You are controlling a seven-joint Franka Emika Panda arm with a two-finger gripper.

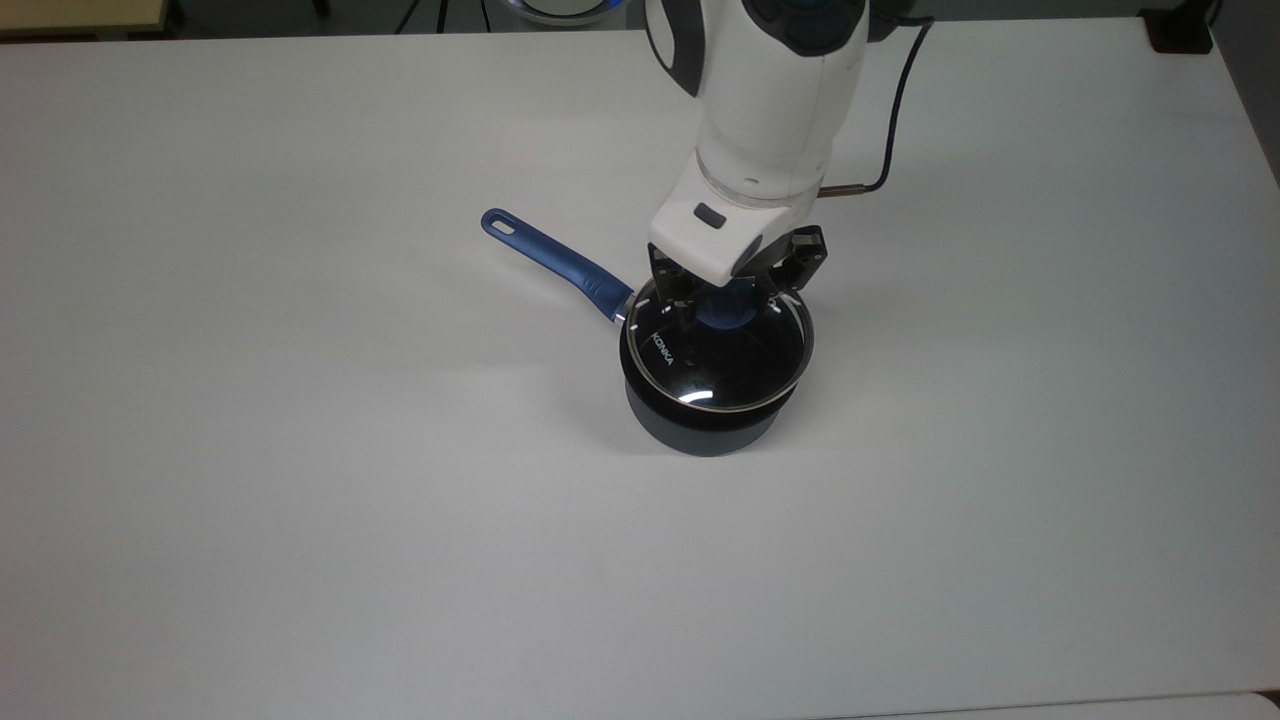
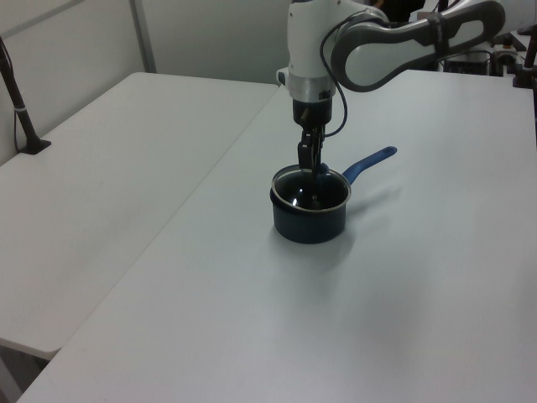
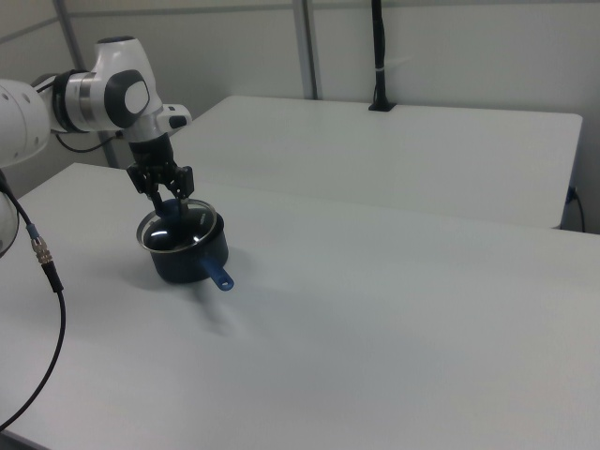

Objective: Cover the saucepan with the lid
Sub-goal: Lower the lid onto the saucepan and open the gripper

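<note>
Top view: saucepan (image 1: 708, 425) right of frame centre on the white tabletop (image 1: 300, 500), dark body, blue handle (image 1: 555, 262) running up and to the left, hole at its tip. Glass lid (image 1: 718, 360) held over the pan's mouth, metal rim slightly offset toward the upper right of the frame; white "KONKA" lettering near the lid's left edge, a bright glint low on the glass. Blue knob (image 1: 722, 306) at the lid's upper part, between the two dark fingers of the hand (image 1: 730, 290). Hand closed down on the knob, fingers pressed against it on either side, white wrist body coming down from the top of the frame. Black cable (image 1: 890, 150) curving off behind the arm toward the upper right.

Left view: saucepan (image 2: 309, 220) just above frame centre, handle (image 2: 369, 160) pointing up and to the right. Lid (image 2: 310, 189) held just above the pan's top, hand (image 2: 308, 159) coming straight down onto its middle, grey-and-white arm (image 2: 403, 38) reaching in from the upper right. A second tabletop (image 2: 101, 168) at the left of the frame.

Right view: saucepan (image 3: 192, 258) in the left half of the frame, handle tip (image 3: 221, 279) pointing toward the lower right. Lid (image 3: 178, 230) just above the pan, hand (image 3: 165, 192) clamped over its centre, arm (image 3: 103, 94) arching in from the upper left.
</note>
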